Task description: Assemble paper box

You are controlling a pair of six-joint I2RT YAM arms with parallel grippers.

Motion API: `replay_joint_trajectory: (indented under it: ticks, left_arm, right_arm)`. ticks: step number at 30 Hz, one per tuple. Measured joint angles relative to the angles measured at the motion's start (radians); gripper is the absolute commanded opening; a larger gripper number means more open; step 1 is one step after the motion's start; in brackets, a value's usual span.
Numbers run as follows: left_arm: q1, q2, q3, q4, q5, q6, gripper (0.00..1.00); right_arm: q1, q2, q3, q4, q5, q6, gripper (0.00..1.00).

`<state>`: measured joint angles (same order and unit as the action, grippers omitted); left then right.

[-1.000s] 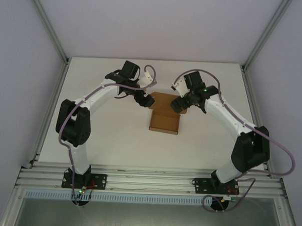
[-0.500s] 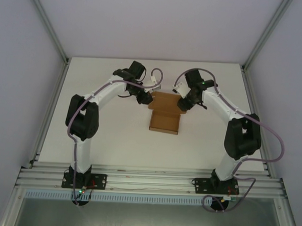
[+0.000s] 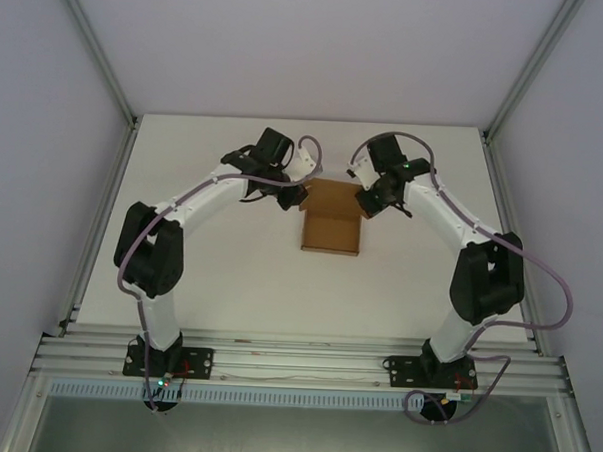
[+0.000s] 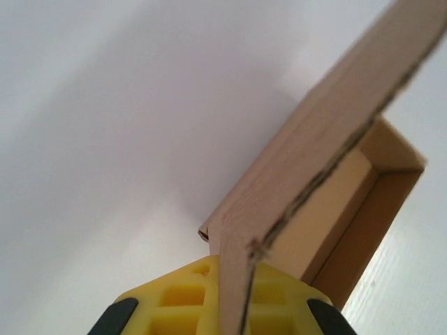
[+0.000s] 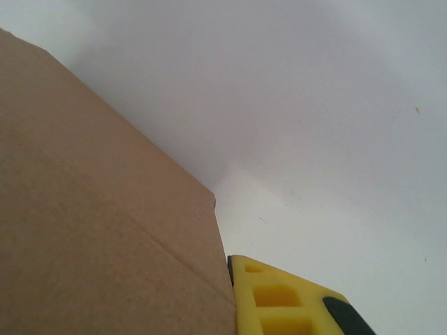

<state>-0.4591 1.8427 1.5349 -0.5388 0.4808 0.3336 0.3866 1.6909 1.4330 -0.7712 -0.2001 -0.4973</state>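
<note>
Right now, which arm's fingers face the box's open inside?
The left fingers: the box shows hollow beyond them. The right fingers sit beside its plain outside.

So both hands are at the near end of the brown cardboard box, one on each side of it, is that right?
Not quite. The top external view shows the left hand and the right hand at the far end of the paper box, not the near end. The rest is right: there is one hand on each side of it.
</note>
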Motion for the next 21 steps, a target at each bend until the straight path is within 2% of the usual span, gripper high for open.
replay_joint_trajectory:
  ticks: [7, 11, 16, 21]
  left_arm:
    - [-0.039, -0.023, -0.031, 0.108, -0.186, -0.258, 0.0]
    - [-0.066, -0.018, -0.051, 0.156, -0.262, -0.388, 0.0]
    - [-0.078, 0.006, -0.079, 0.216, -0.283, -0.517, 0.0]
    - [-0.078, 0.042, -0.079, 0.272, -0.288, -0.605, 0.0]
  right_arm:
    - [0.068, 0.005, 0.031, 0.023, 0.142, 0.372, 0.12]
    - [0.077, 0.029, 0.026, 0.069, 0.179, 0.61, 0.12]
    - [0.077, 0.039, -0.004, 0.129, 0.183, 0.805, 0.11]
    - [0.084, 0.055, -0.011, 0.15, 0.217, 0.9, 0.1]
